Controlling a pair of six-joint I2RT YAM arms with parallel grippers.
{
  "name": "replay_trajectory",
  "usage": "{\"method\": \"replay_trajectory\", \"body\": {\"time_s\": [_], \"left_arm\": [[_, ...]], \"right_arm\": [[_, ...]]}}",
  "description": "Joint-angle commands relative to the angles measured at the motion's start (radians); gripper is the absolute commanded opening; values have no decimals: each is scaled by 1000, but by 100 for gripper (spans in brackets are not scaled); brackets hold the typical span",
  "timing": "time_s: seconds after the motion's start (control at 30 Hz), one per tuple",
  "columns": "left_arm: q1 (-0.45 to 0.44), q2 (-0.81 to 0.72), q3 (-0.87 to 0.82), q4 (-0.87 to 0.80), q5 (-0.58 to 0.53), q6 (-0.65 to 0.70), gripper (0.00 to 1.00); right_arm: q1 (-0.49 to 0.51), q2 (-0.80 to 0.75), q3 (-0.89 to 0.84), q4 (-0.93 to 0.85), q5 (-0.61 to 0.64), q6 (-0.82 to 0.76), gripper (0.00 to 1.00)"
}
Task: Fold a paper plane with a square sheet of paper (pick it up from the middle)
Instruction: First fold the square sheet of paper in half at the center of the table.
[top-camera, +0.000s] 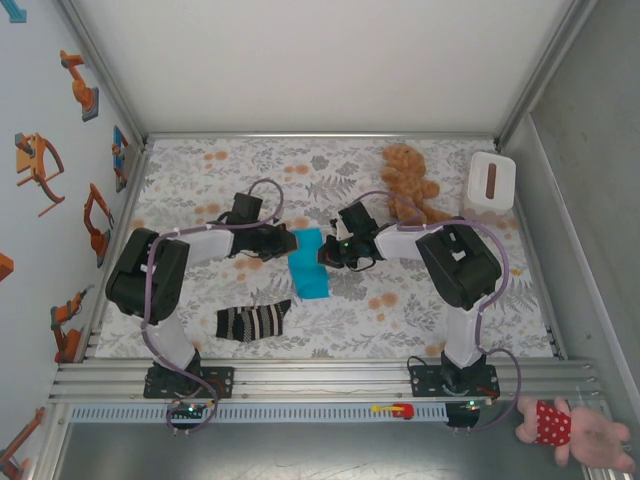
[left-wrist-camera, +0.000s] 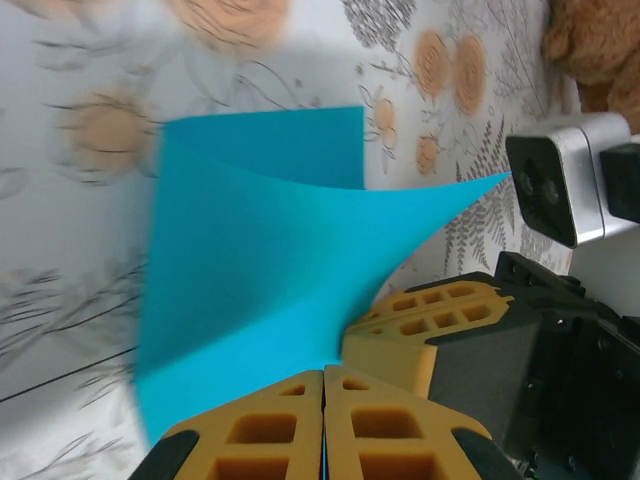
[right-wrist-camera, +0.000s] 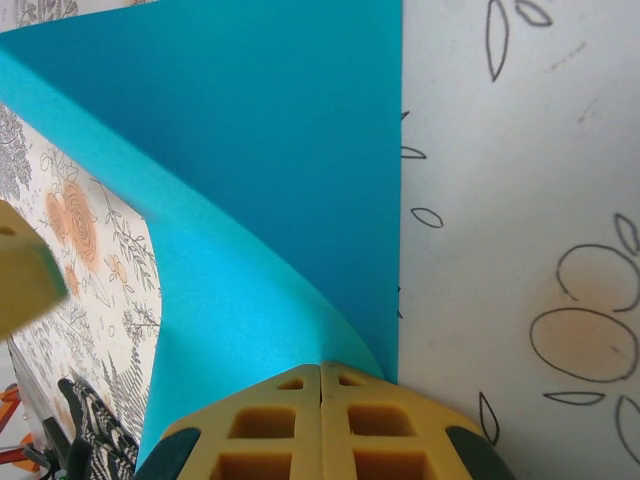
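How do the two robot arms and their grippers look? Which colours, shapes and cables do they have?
Both the left arm and the right arm have white links, bulky black joint housings and a purple cable looping alongside. The left gripper and the right gripper have black bodies; their fingers are yellow-orange plastic with rectangular hollows.

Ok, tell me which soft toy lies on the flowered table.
The brown teddy bear, at the far side beside the white box. The pink toy lies off the table, beyond the rail.
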Motion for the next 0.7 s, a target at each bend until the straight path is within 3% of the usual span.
{"method": "replay_trajectory", "body": {"time_s": [0.0,0.23,0.5,0.67], "left_arm": [[-12,61,37,32,18,-31,8],[34,163,58,-3,29,7,9],[153,186,85,-130,-21,102,8],[179,149,110,-163,-21,132,8]], "right_arm": [[-3,157,-113,-278,247,2,0],[-3,153,-118,-286,253,-8,0],[-3,152,-128,-287,267,-8,0],[-3,154,-129,-287,269,-8,0]]}}
